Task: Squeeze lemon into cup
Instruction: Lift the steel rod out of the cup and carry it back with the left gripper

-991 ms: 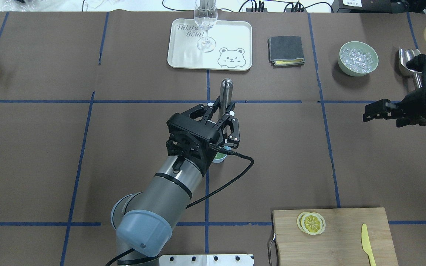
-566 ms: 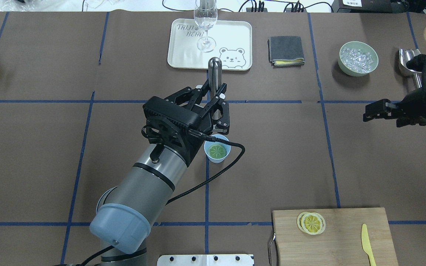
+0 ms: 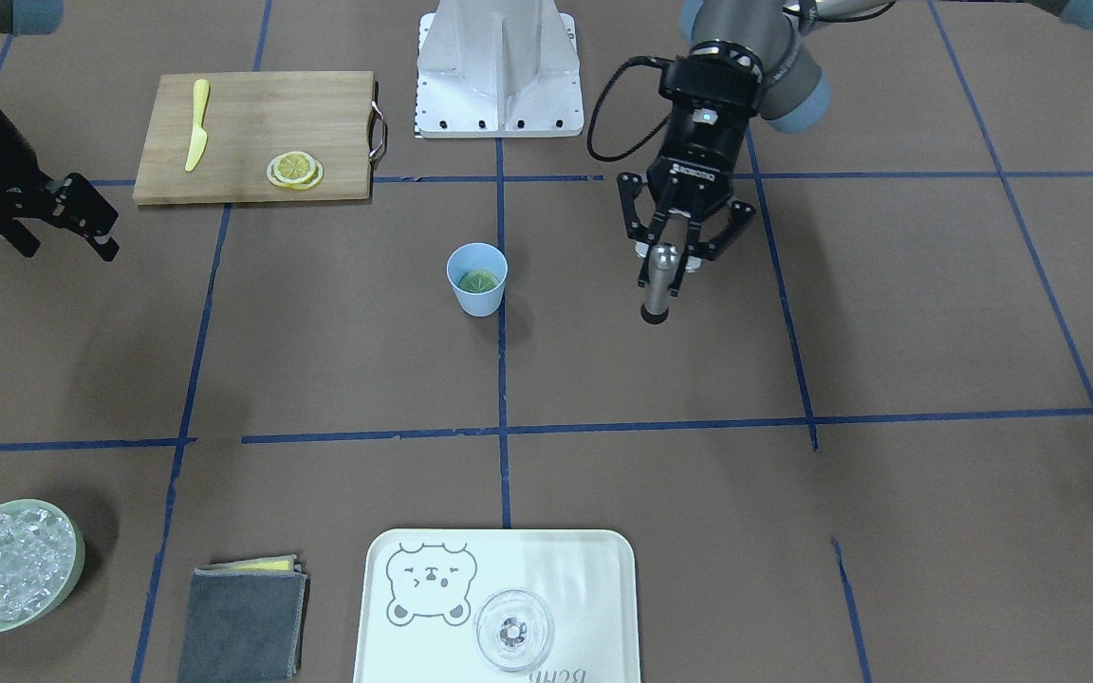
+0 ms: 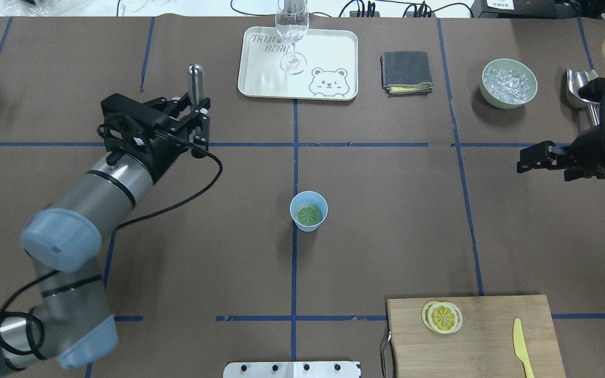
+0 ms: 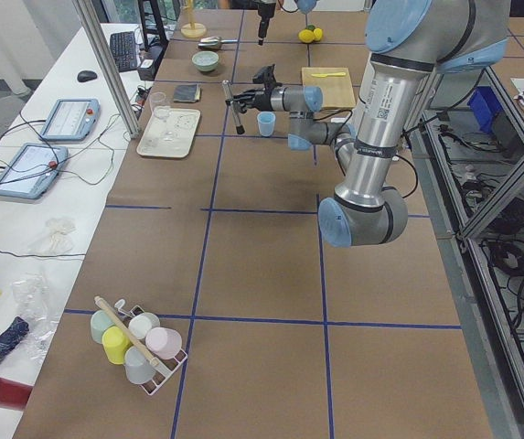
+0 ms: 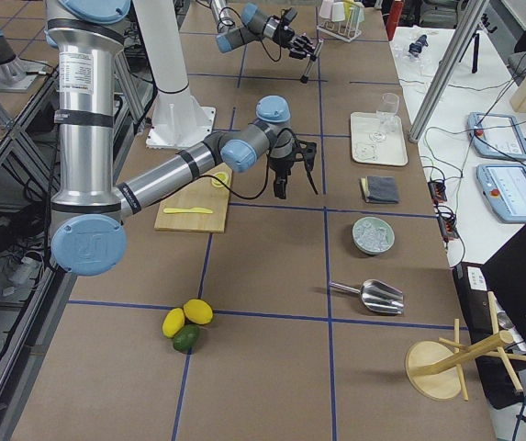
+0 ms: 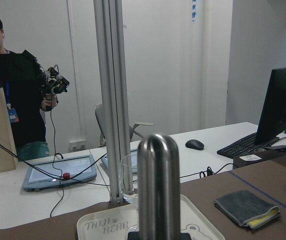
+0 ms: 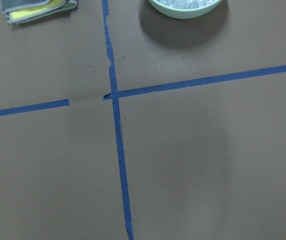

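The light-blue cup (image 4: 308, 211) (image 3: 477, 280) stands alone at the table's centre with a lemon slice (image 4: 308, 214) (image 3: 477, 281) lying flat inside it. More lemon slices (image 4: 442, 316) are stacked on the cutting board. My left gripper (image 4: 196, 113) (image 3: 665, 261) is far to the left of the cup, shut on a steel muddler (image 4: 195, 79) (image 3: 656, 289) (image 7: 157, 190) that sticks out past the fingertips. My right gripper (image 4: 520, 161) (image 3: 101, 228) hovers at the table's right side, open, holding nothing.
At the back are a white tray (image 4: 334, 52) carrying a stemmed glass (image 4: 292, 31), a folded grey cloth (image 4: 406, 72), a green bowl of ice (image 4: 509, 83) and a metal scoop (image 4: 578, 86). The wooden cutting board (image 4: 491, 341) with a yellow knife (image 4: 520, 341) lies front right.
My left arm has swung left and back, carrying the muddler away from above the cup, which now shows in full with the slice inside. The right arm has not moved.
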Robot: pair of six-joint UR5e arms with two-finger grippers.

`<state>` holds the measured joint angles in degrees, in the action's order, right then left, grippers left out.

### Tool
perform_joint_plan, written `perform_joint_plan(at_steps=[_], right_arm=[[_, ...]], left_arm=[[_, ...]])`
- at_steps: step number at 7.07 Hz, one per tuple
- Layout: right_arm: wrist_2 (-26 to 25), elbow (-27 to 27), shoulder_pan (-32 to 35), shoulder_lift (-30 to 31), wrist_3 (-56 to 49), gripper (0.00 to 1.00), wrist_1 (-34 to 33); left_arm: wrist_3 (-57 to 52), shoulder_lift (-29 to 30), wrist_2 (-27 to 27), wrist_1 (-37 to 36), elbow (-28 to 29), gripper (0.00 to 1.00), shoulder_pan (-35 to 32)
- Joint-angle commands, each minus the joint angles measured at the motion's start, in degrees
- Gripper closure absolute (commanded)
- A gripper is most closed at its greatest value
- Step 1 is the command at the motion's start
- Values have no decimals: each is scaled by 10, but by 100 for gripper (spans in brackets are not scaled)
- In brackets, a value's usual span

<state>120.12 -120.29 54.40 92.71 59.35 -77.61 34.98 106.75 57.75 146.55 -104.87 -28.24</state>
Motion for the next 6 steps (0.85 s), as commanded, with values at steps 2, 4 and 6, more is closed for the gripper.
perform_joint_plan(at_steps=[2,4,6], right_arm=[[-1,1,0,-1,0,0,0],[-1,2,0,-1,0,0,0],[-1,3,0,-1,-1,0,1]], left_arm=[[-1,-100,211,-49,11,100,-140],[-1,-105,337,-184,26,100,-188],[1,-107,502,-320,27,100,-247]])
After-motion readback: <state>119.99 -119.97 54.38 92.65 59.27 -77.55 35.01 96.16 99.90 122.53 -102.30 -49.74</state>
